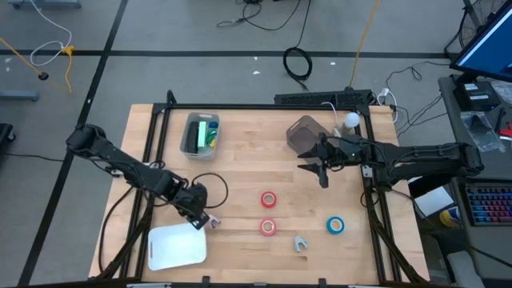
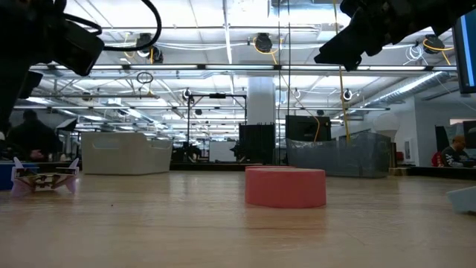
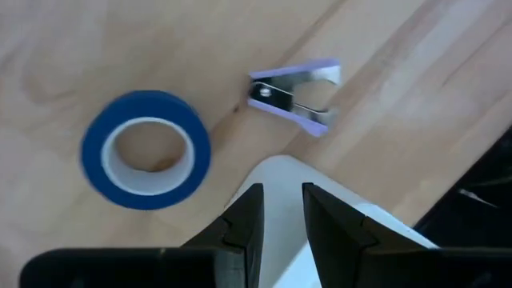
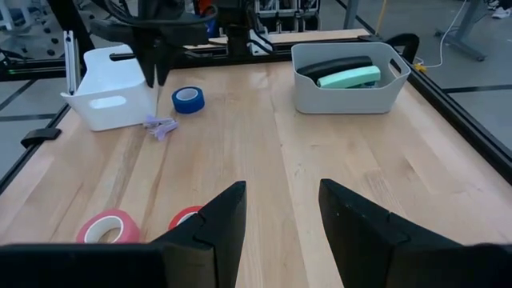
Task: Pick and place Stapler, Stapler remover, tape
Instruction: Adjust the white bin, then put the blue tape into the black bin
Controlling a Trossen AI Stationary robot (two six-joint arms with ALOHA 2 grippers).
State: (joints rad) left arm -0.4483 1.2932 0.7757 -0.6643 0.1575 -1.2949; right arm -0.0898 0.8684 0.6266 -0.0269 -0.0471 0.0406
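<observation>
A blue tape roll (image 3: 146,149) lies flat on the table beside a purple stapler remover (image 3: 294,94), close to a white bin (image 1: 178,246). My left gripper (image 3: 282,192) hovers above the bin's corner, open and empty; in the high view it (image 1: 200,212) hides that roll. Two red rolls (image 1: 268,199) (image 1: 269,227), a second blue roll (image 1: 335,226) and a grey stapler remover (image 1: 300,243) lie mid-table. A green stapler (image 4: 350,77) lies in a grey bin (image 1: 200,134). My right gripper (image 1: 320,170) is open and empty above the table's far right.
A dark see-through container (image 1: 304,132) stands just beyond my right gripper. A black frame rail (image 1: 264,106) runs along the table's far edge. Bare wood lies between the grey bin and the red rolls.
</observation>
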